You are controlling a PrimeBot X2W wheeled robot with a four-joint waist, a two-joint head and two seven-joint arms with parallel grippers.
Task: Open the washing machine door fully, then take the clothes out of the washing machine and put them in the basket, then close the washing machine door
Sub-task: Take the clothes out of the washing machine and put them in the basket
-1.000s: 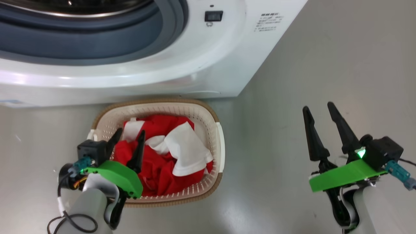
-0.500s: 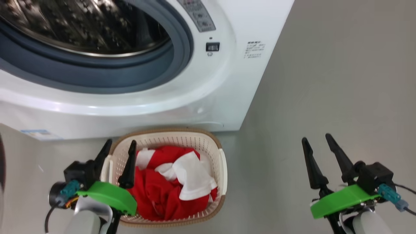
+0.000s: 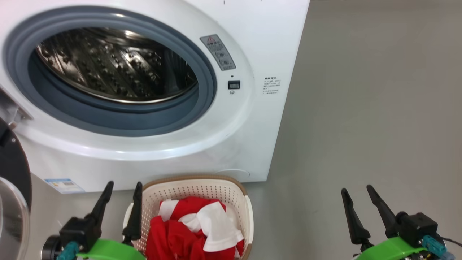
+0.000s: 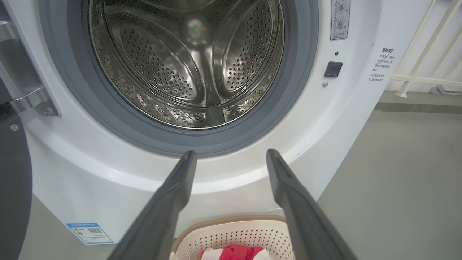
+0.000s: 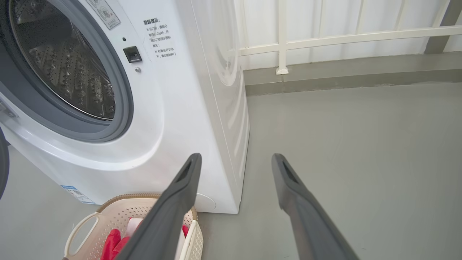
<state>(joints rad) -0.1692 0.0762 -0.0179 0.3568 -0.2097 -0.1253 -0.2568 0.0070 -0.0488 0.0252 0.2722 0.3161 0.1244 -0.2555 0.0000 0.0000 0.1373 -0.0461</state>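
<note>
The clothes (image 3: pixel 180 238) lie in the basket (image 3: pixel 195 189) before the washing machine (image 3: pixel 249 144) — left gripper (image 3: pixel 123 185) and right gripper (image 3: pixel 356 187) both spread apart.

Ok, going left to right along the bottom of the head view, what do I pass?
washing machine door → left gripper → basket holding the clothes → right gripper

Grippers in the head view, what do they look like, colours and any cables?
The left gripper and right gripper each have two long, black, tapering fingers rising from a bright green plate, with a black box and a teal connector beside it. A thin dark cable trails from the right one.
</note>
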